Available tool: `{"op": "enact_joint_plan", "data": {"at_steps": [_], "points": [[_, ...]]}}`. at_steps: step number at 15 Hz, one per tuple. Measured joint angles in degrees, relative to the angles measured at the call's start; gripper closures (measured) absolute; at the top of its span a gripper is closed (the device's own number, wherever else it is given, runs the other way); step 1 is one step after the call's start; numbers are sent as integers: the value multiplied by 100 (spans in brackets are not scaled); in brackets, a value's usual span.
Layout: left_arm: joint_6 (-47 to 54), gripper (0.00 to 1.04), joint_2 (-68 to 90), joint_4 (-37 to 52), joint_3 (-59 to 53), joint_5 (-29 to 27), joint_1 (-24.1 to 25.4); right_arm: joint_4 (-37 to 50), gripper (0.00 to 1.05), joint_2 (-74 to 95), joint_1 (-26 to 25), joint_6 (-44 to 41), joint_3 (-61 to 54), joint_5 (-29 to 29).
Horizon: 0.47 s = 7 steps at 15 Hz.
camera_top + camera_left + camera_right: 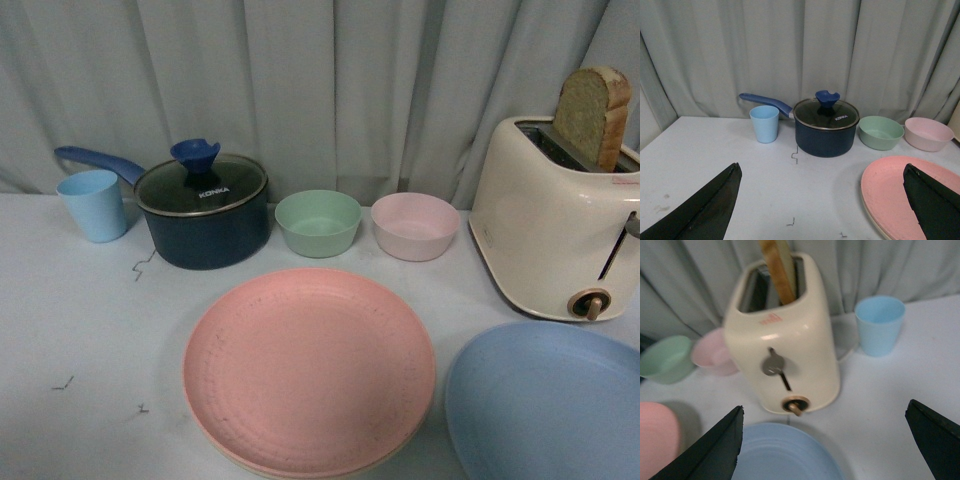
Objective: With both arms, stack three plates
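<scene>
Front: pink plate [308, 370] sits mid-surface [60, 320], stacked on the cream plate [370, 467], of which only the near rim shows. Blue plate [545, 405] lies flat on its right, apart from the stack and cut off by the frame. Behind are a lidded pot [205, 215], blue cup [93, 205], green bowl [318, 222], pink bowl [414, 226] and toaster [545, 225] holding bread [592, 115]. Neither hand is in view.

Left wrist: left hand [821, 165] is spread wide and empty. One finger [932, 205] overlaps the pink plate; there is no contact.

Right wrist: right hand [825, 406] is spread wide and empty. The blue plate lies between its fingers, just before the toaster. A second blue cup [879, 325] stands beside the toaster.
</scene>
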Motion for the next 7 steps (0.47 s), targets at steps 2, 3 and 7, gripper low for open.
{"op": "enact_joint_plan", "data": {"at_steps": [2,3,7], "points": [[0,7,0,0,0,0,0,70,6,1298,116,-232,310,660],[0,7,0,0,0,0,0,136,6,1847,232,-323,402,831],[0,7,0,0,0,2,0,-146,6,3180,673,-404,710,957]]}}
